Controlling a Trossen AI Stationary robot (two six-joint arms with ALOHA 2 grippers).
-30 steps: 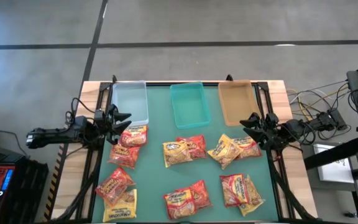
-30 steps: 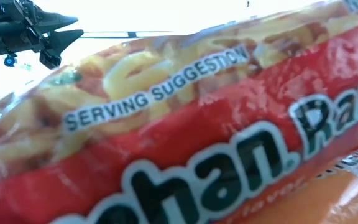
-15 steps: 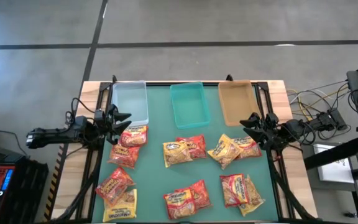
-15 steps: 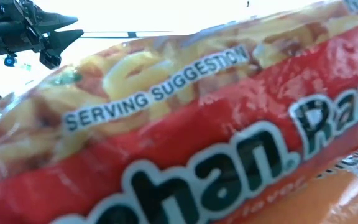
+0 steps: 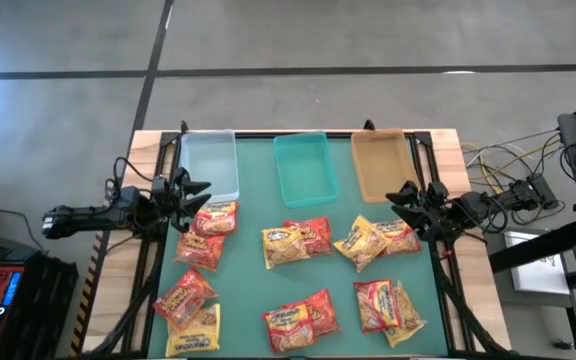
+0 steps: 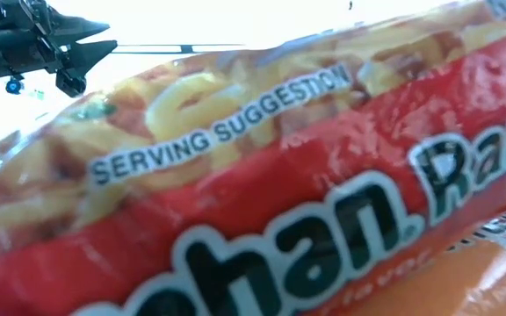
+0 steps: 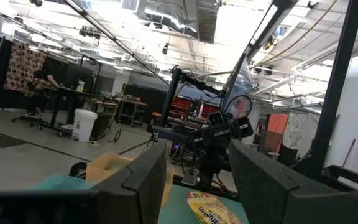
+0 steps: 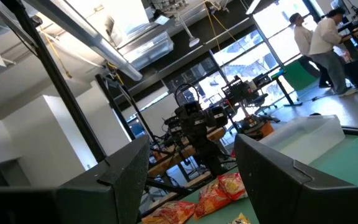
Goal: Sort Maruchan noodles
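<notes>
Twelve or so Maruchan noodles packets (image 5: 298,280) lie spread on the green mat (image 5: 258,290), and none is in a tray yet. The biggest worry is the piles. Many packets overlap, like the pair by the right gripper (image 5: 400,196), so a grab could lift two kinds at once and drop both in the wrong tray. Next, the packets are flat and crinkly, so fingers could slide off one or push it along the mat. A smaller worry is that a packet (image 6: 271,202) lies right against the low camera and hides nearly all of that view.

The three trays sit in a row at the far edge: the clear tray (image 5: 210,165), the teal tray (image 5: 304,167) and the tan tray (image 5: 380,164).

The left arm reaches in from the left side. The left gripper (image 5: 196,189) hangs above the mat, just beside the clear tray and over a red packet (image 5: 214,218). Its fingers are spread apart and hold nothing.

The right arm reaches in from the right side. Its gripper sits near the tan tray. Its fingers are also apart and empty.
</notes>
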